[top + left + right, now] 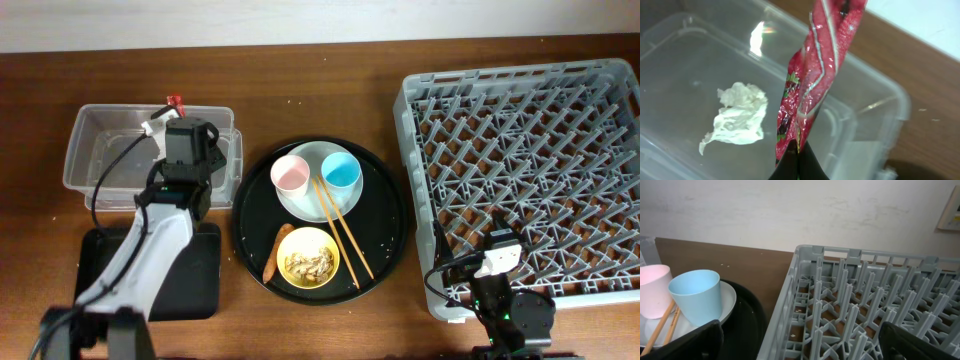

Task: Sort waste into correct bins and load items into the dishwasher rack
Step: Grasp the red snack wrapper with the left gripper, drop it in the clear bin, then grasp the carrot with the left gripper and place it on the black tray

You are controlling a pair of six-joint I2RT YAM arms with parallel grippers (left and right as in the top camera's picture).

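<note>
**Red wrapper held over the clear tub**

Closest to us, we see the right gripper [800,332] at the near edge of the grey dishwasher rack [410,100], by the rack's left corner. Its two fingers are spread wide apart and hold nothing. The rack stands on the right side of the brown counter [300,80].

On the near left lies the small black tray [203,275]. The left arm stretches across it.

In the middle we find the big round black tray [390,215]. On its near part sits the yellow bowl [336,268], with the beige food scraps [308,263] inside. The little orange piece [277,255] lies just beside the bowl, on its left.

A bit farther back on the round tray is the pale plate [305,207]. The pink cup [291,176] stands on its left side and the blue cup [341,170] on its right, both upright. The wooden chopsticks [345,235] lie slanted from the plate down past the right side of the bowl.

Farthest away, on the left, is the clear tub [80,150]. The white tissue [737,120] lies crumpled on its floor. We see the left gripper [797,162] above the tub, near its far rim. Its fingers are pinched tight on the red wrapper [815,65], which is up in the air over the tub, apart from the tissue.
</note>
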